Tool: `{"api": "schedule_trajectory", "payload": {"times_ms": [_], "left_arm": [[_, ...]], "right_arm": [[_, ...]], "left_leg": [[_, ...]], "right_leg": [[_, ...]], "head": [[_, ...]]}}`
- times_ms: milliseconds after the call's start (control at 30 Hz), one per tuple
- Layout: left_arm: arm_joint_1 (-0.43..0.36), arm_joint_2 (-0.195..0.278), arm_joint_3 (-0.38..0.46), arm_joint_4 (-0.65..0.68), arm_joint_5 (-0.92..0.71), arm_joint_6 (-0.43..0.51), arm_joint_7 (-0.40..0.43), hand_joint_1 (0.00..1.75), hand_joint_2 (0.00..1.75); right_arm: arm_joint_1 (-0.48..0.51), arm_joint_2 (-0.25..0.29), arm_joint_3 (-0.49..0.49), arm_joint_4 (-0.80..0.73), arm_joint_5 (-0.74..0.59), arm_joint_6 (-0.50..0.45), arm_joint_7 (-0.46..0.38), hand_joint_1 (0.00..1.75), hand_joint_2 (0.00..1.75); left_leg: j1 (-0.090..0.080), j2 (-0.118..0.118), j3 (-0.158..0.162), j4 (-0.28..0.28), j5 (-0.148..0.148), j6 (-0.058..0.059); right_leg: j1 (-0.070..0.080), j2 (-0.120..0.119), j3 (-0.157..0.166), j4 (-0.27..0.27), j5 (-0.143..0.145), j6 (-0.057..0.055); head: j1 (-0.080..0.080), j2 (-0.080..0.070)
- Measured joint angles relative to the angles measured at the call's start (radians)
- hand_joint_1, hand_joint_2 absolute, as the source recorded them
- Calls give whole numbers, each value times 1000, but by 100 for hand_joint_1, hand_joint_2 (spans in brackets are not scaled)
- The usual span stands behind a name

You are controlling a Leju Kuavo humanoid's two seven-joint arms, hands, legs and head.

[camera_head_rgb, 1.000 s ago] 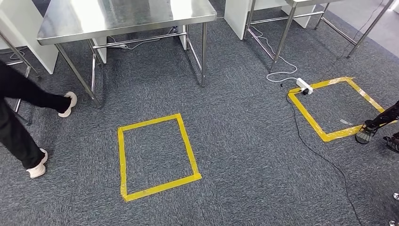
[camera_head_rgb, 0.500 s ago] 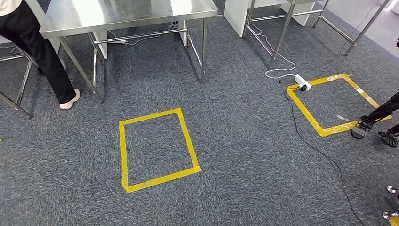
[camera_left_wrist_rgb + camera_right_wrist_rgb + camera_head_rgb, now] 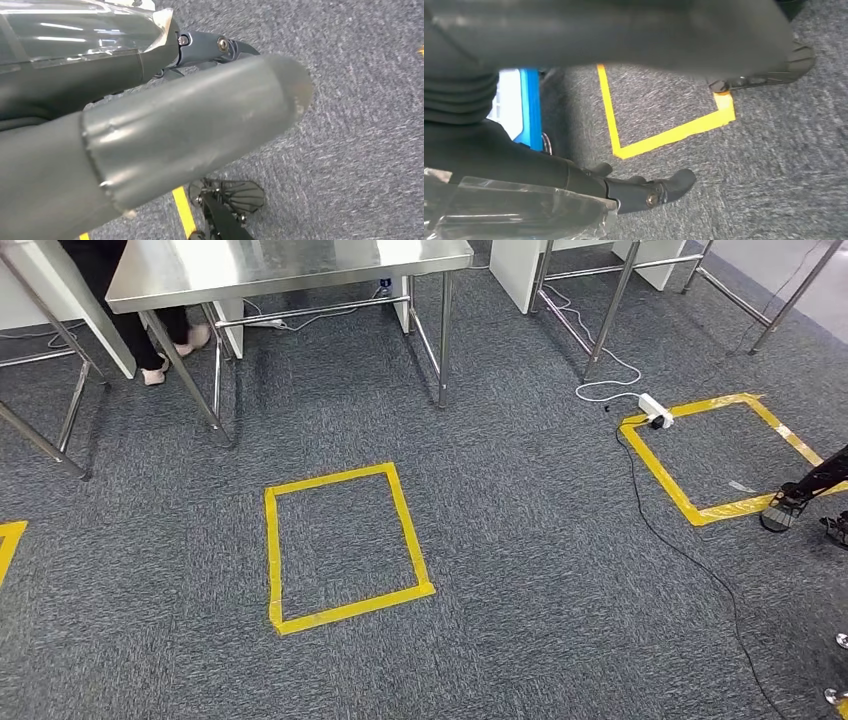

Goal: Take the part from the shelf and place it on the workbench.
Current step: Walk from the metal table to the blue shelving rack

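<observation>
Both hands hang over the carpet, the left hand (image 3: pixel 165 130) and right hand (image 3: pixel 644 192) holding nothing I can see, their spread untellable; no part in sight, the steel workbench (image 3: pixel 290 265) stands beyond the taped square (image 3: pixel 345 545), so finding the shelf comes next.

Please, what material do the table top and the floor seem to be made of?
The table top looks like stainless steel, brushed: silver, with soft bright reflections. The floor looks like grey carpet: a matte, speckled, fibrous texture.
</observation>
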Motion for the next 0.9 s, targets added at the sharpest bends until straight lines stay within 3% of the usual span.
{"api": "schedule_trajectory", "payload": {"times_ms": [67, 167, 200, 233, 267, 333, 400, 433, 500, 533, 600, 667, 733, 767, 800, 867, 900], "left_arm": [[0, 0, 0, 0, -1, 0, 0, 0, 0], [0, 0, 1, 0, -3, 0, 0, 0, 0], [1, 0, 1, 0, -3, 0, 0, 0, 0], [2, 0, 1, 0, -3, 0, 0, 0, 0], [3, 1, 1, 0, -4, 0, 0, 0, 0], [2, 1, 1, 0, -5, 0, 1, 0, 0], [-2, 1, 1, 0, -6, 1, 1, 0, 0], [-4, 1, 0, 0, -7, 1, 1, 0, 0], [-3, 1, 1, 0, -7, 2, 2, 0, 0], [-1, 0, 1, 0, -7, 2, 3, 0, 0], [0, 0, 1, 0, -8, 2, 5, 0, 0], [-1, -1, 1, 0, -9, 3, 7, 0, 0], [-1, -1, 1, 0, -9, 3, 9, 0, 0], [0, -1, 1, 0, -10, 3, 12, 0, 0], [1, -2, 1, 0, -10, 3, 14, 0, 0], [0, -5, 1, 0, -11, 3, 16, 0, 0], [0, -6, 1, 0, -12, 3, 16, 0, 0]], "right_arm": [[0, 1, 2, 1, 1, 6, 0, 0, 0], [0, 2, 6, 2, 5, 23, 0, 0, 0], [1, 2, 8, 2, 7, 29, 0, 0, 0], [1, 2, 9, 3, 7, 35, 0, 0, 0], [2, 2, 10, 3, 8, 41, 0, 0, 0], [1, 2, 13, 4, 10, 53, -1, 0, 0], [0, 2, 17, 4, 12, 62, -5, 0, 0], [-1, 2, 19, 4, 14, 65, -7, 0, 0], [-2, 2, 22, 4, 16, 67, -11, 0, 0], [-3, 2, 24, 4, 17, 68, -13, 0, 0], [-2, 1, 25, 4, 19, 73, -14, 0, 0], [1, 0, 26, 4, 19, 78, -15, 0, 0], [4, 0, 26, 4, 21, 82, -15, 0, 0], [4, 0, 27, 4, 22, 84, -16, 0, 0], [4, -1, 28, 4, 23, 84, -17, 0, 0], [4, -3, 30, 4, 25, 85, -20, 0, 0], [4, -4, 32, 4, 26, 86, -21, 0, 0]], "left_leg": [[5, 5, -19, 34, -27, -9], [7, 17, -103, 211, -124, -19], [8, 18, -128, 265, -143, -21], [8, 19, -139, 289, -142, -22], [8, 23, -129, 274, -124, -21], [9, 50, -62, 152, -59, -17], [5, 82, -5, 39, -20, -10], [2, 88, 3, 16, -15, -5], [-2, 71, -3, 10, -10, 6], [-2, 64, -4, 7, -5, 13], [2, 48, -9, 0, 6, 30], [3, 29, -18, 0, 14, 39], [2, 7, -24, 1, 19, 39], [2, -5, -25, 1, 20, 38], [2, -18, -25, 2, 22, 36], [0, -41, -25, 4, 24, 29], [-2, -51, -27, 6, 25, 25]], "right_leg": [[-6, -13, -3, -3, 7, -15], [-2, -35, -11, -4, 12, -34], [1, -43, -14, -3, 13, -36], [3, -52, -16, -3, 13, -37], [4, -60, -18, -2, 14, -37], [7, -77, -17, -2, 13, -37], [16, -92, -15, 1, 12, -32], [20, -100, -13, 1, 12, -29], [23, -115, -14, 1, 13, -21], [22, -110, -17, 7, 8, -16], [19, -74, -45, 67, -31, -14], [15, -36, -104, 200, -96, -20], [13, -27, -144, 297, -128, -16], [12, -25, -138, 293, -120, -9], [10, -21, -113, 245, -96, 0], [5, 9, -40, 96, -38, 12], [3, 23, -16, 38, -19, 11]], "head": [[-2, 0], [-4, 0], [-4, 0], [-4, 0], [-4, 0], [-4, 0], [-4, 0], [-3, 0], [0, 0], [0, 0], [2, 0], [4, 0], [4, 0], [4, 0], [4, 0], [4, 0], [4, 0]]}}
